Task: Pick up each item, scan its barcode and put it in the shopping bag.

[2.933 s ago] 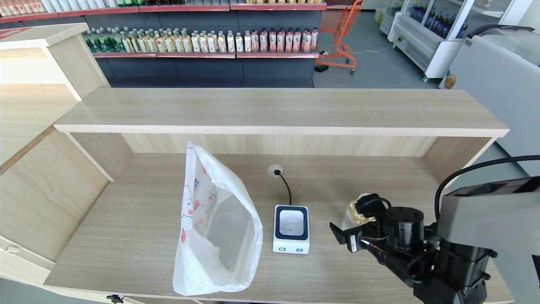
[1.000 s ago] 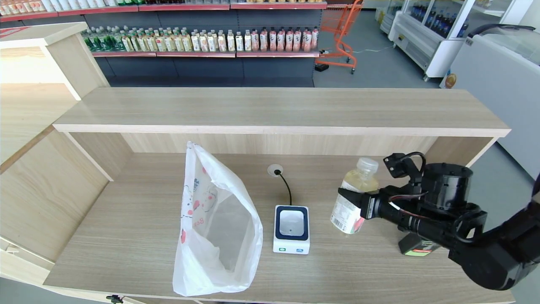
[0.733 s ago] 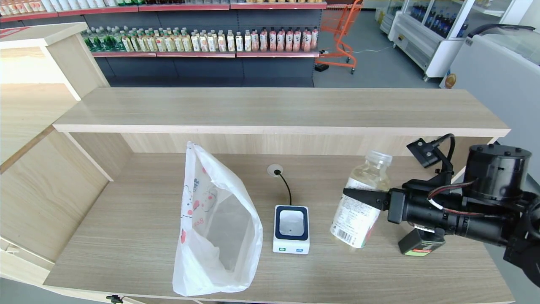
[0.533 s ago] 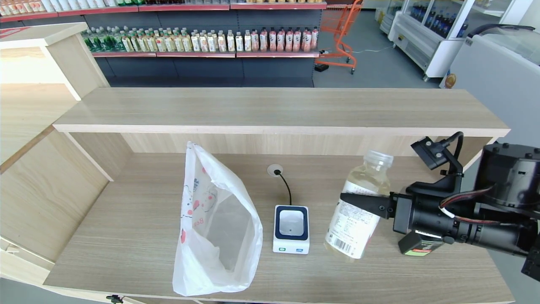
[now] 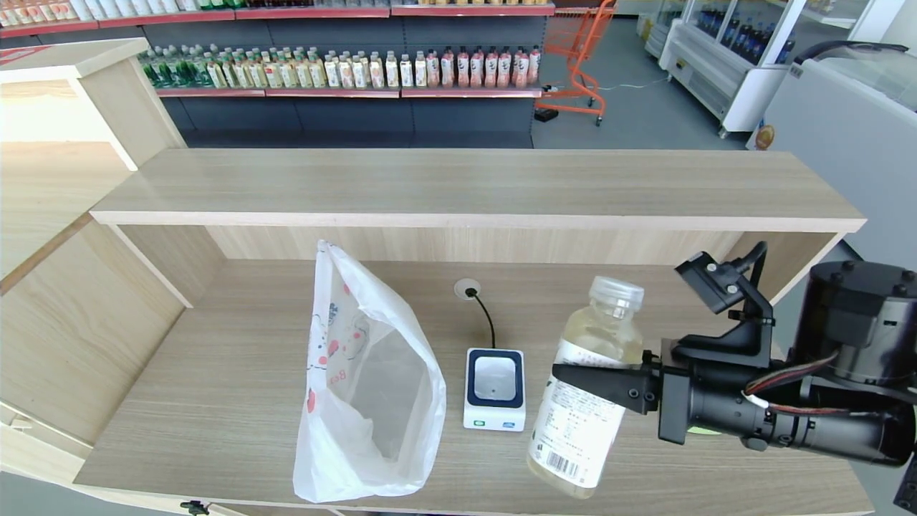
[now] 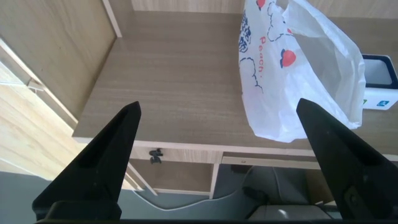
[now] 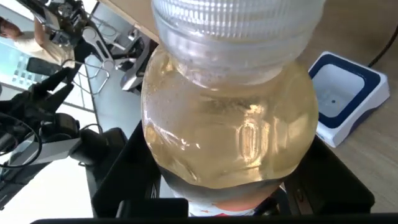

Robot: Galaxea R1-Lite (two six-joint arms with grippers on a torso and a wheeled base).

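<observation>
Behind the wooden table [image 5: 215, 401] stand shop shelves [image 5: 344, 72]. Over it the right pincer [image 5: 584, 378] is clamped mid-body on the bottle [image 5: 577, 437], tilted just right of the scanner [image 5: 494, 387]. Liquid-filled and smooth, it is probably heavy, so a middle hold suits. The left pincer [image 6: 217, 112] gapes apart.

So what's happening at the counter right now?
The right gripper is shut on a bottle of pale yellow drink, holding it tilted above the counter just right of the scanner, not over its window. The shopping bag stands open left of the scanner. The left gripper hangs open near the counter's front edge, holding nothing.
</observation>
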